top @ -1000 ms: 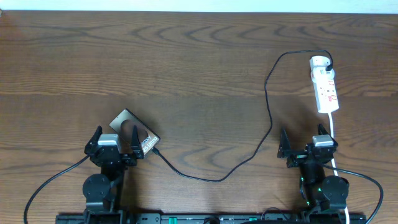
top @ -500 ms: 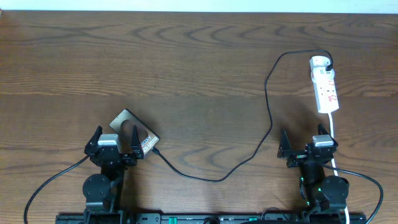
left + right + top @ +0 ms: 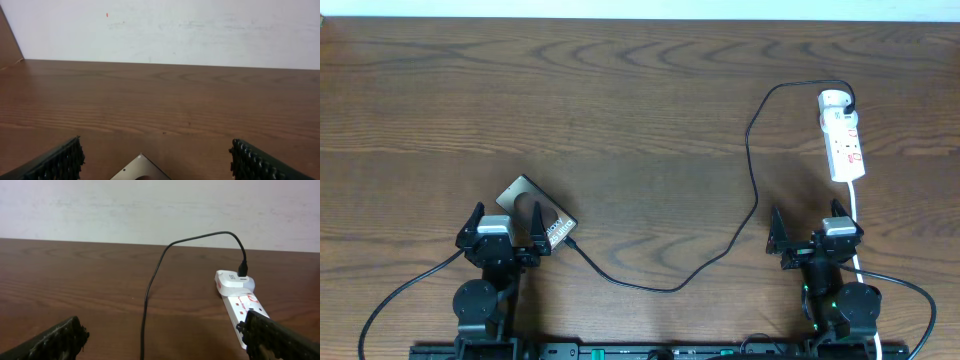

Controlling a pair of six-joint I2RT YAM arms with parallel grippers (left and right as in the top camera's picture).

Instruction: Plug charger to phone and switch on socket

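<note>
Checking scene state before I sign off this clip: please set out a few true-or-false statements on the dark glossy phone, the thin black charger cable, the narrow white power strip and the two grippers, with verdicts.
1. The thin black charger cable runs into the rounded white plug head at the far end of the narrow white power strip. True.
2. The left gripper is shut on the dark glossy phone. False: its jaws are spread and grip nothing.
3. The phone lies right beside the power strip. False: it lies on the left side of the table by the left gripper, and the strip is far right.
4. The right gripper is open and holds nothing. True.
</note>
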